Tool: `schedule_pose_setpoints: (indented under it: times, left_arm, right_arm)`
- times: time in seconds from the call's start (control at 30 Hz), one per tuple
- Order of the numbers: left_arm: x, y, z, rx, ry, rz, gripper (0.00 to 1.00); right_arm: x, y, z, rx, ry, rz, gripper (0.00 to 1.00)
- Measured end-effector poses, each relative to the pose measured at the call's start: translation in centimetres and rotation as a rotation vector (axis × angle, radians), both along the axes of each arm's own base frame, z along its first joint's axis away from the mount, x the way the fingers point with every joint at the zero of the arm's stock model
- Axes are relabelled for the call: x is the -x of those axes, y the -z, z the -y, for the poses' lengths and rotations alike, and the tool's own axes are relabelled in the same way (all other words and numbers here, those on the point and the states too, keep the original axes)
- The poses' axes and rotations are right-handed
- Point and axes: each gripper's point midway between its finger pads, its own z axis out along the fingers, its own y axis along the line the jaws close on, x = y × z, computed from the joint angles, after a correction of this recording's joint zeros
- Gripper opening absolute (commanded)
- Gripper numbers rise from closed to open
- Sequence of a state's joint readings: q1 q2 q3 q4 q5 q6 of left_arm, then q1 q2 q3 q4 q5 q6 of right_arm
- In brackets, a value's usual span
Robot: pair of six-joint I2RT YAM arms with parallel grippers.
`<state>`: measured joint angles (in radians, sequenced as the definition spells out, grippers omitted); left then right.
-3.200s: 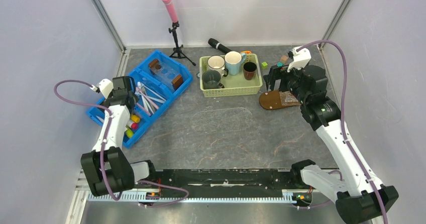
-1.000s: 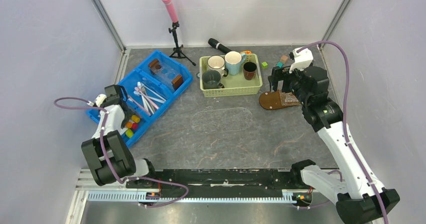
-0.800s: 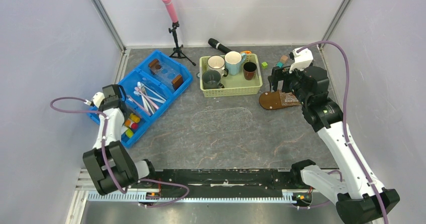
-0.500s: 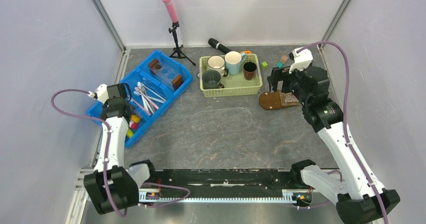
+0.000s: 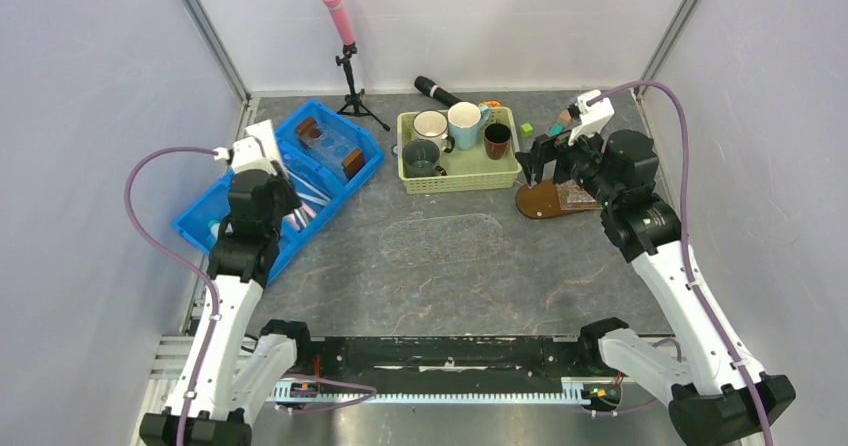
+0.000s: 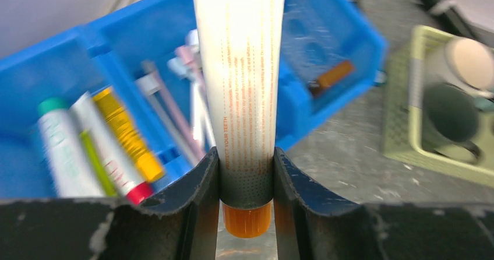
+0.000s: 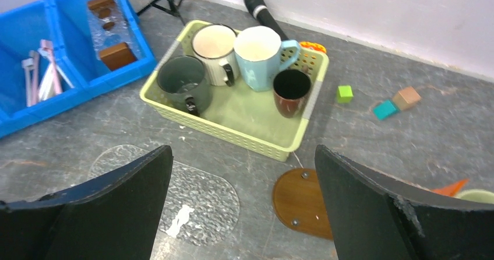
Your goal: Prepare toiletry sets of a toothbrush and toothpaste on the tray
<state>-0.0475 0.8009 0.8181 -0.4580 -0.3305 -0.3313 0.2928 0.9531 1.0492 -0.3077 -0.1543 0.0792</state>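
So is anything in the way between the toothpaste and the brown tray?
Nothing tall. The green basket sits just behind the path from toothpaste to tray, and the open right gripper hangs by the tray.

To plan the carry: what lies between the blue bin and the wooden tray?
Top view: bare table, flanked by the clear oval mat and green basket.

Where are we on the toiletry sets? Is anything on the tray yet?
Done: nothing yet. The part of the tray that shows is bare. In hand: the left hand grips a toothpaste tube with an orange cap over the blue bin; the right hand is open near the tray. Left: set the tube on the tray, add a toothbrush, then build further sets.
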Motion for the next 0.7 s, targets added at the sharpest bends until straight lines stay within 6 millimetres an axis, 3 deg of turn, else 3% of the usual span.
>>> schedule_pose_setpoints:
  times: [0.13, 0.3, 0.53, 0.7]
  left_arm:
    - [-0.7, -1.6, 4.7, -0.009, 0.241, 0.087, 0.22]
    - [-0.4, -1.6, 10.7, 0.033, 0.541, 0.123, 0.22]
    - [0.9, -1.8, 17.6, 0.067, 0.838, 0.144, 0.22]
    - [2.2, -1.6, 21.4, 0.023, 0.979, 0.150, 0.22]
  right_arm:
    - [0.1, -0.8, -1.4, -0.028, -0.081, 0.033, 0.98]
    - [0.4, -1.1, -3.7, -0.057, -0.212, 0.046, 0.98]
    - [0.3, -0.3, -6.0, -0.111, -0.315, -0.008, 0.98]
    - [-0.3, -1.2, -7.3, -0.153, -0.333, -0.043, 0.98]
